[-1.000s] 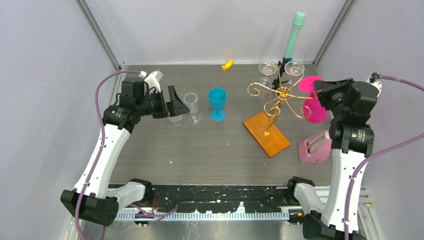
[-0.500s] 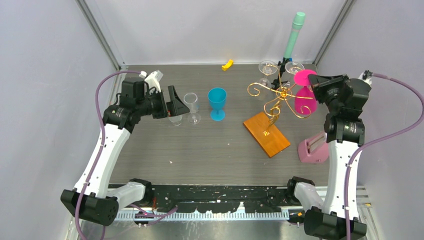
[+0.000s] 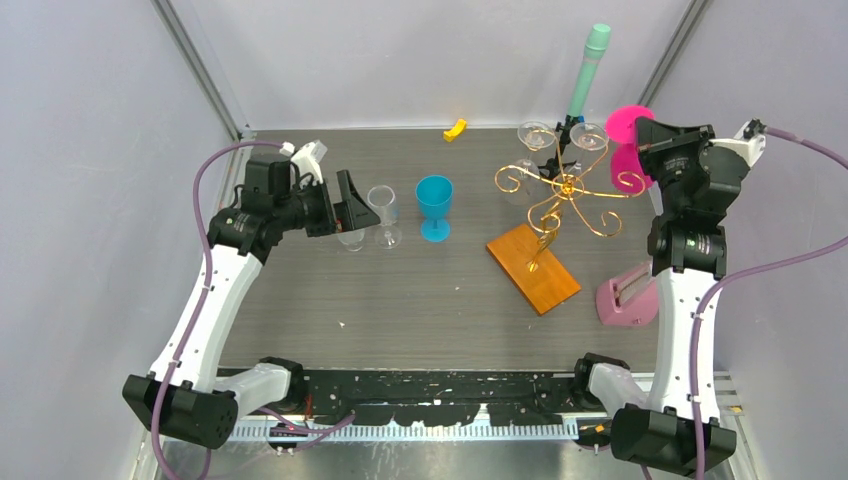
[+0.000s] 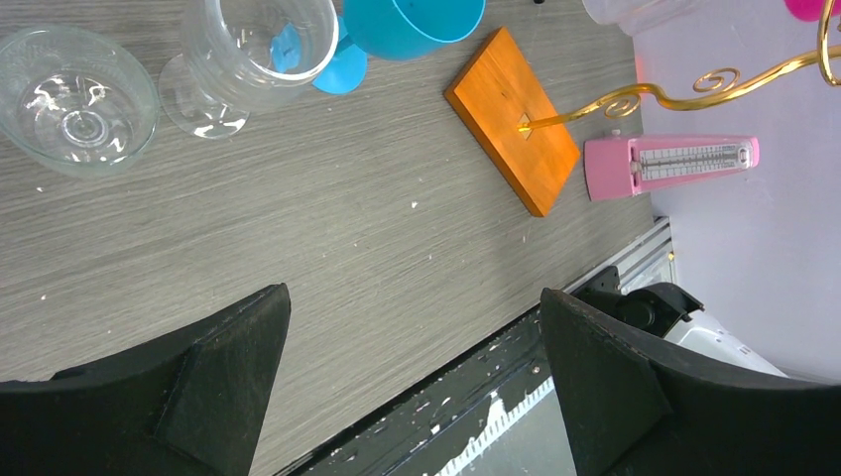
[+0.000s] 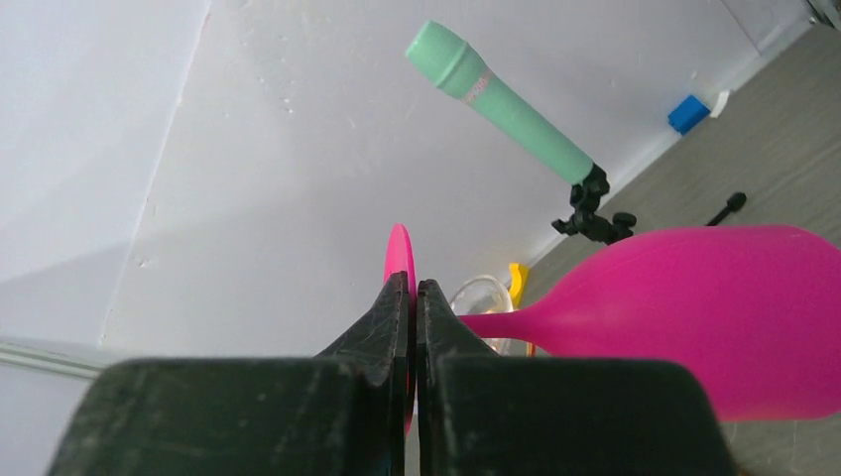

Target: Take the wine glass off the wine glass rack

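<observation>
The wine glass rack (image 3: 565, 186) is gold wire with curled arms on an orange-brown wooden base (image 3: 533, 268). It also shows in the left wrist view (image 4: 516, 114). My right gripper (image 3: 648, 135) is shut on the flat foot (image 5: 400, 253) of a pink wine glass (image 3: 624, 160). It holds the glass up at the back right, beside the rack's right curled arm. The pink bowl (image 5: 714, 317) fills the right of the right wrist view. My left gripper (image 3: 350, 203) is open and empty above the table at the left (image 4: 412, 297).
Two clear glasses (image 3: 536, 134) (image 3: 590, 135) sit at the rack's far arms. A blue goblet (image 3: 434, 205), a clear stemmed glass (image 3: 384, 214) and a clear bowl-shaped glass (image 4: 74, 99) stand by my left gripper. A pink metronome (image 3: 628, 295), a mint tube on a stand (image 3: 588, 70) and a yellow piece (image 3: 456, 129) are also there.
My right gripper has risen and swung toward the back wall with the pink glass, carrying it up from beside the rack's right arm. The left arm has not moved.
</observation>
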